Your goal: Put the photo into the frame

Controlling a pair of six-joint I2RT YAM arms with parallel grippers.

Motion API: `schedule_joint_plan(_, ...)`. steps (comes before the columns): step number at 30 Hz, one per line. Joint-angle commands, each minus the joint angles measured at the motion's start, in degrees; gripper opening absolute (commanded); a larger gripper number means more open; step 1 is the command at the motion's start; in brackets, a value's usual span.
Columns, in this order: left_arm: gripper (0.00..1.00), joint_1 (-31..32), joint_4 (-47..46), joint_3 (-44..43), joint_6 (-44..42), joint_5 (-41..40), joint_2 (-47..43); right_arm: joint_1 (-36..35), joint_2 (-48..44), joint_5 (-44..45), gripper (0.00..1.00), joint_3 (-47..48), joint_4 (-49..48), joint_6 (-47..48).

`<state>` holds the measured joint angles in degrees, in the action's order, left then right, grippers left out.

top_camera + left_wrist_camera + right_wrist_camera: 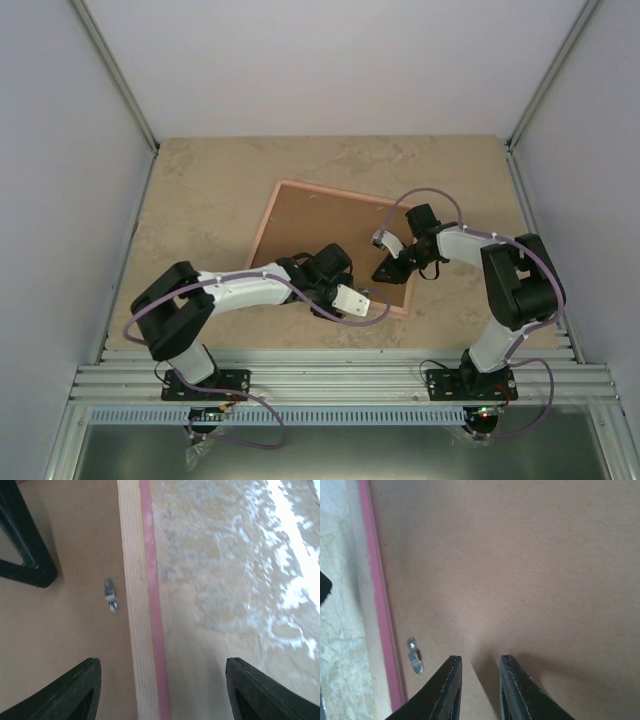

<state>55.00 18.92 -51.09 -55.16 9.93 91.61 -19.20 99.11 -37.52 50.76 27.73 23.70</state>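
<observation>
Left pincer point(374, 303) and right pincer point(386, 272) crowd frame point(340, 193) corner.

Beige marbled stone-look tabletop point(200, 190) spans enclosure floor. Plain pale grey-white panel walls point(340, 60) on three sides (back, left, right). Slim aluminium corner posts point(115, 75) slant up from back corners. Ribbed silver aluminium rail point(340, 382) runs along near edge. Bright white glare patches point(295, 555) on tabletop in left wrist view; light soft, even elsewhere.
</observation>
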Motion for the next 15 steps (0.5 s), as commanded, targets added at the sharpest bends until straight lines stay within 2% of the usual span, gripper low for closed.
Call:
schedule_joint_plan(1, 0.71, 0.9, -5.6, -3.2, 5.0, -0.3, 4.2, 0.7, 3.7, 7.4, 0.23, -1.4, 2.3, 5.7)
schedule_joint_plan(11, 0.69, 2.6, -6.1, -6.8, 5.2, 1.5, 11.1, 0.9, 5.5, 7.9, 0.22, -0.4, 3.2, 6.6)
schedule_joint_plan(15, 0.64, 2.7, -5.4, -7.2, 4.5, 0.8, 13.5, 1.4, 5.7, 7.4, 0.22, -0.1, 3.3, 6.4)
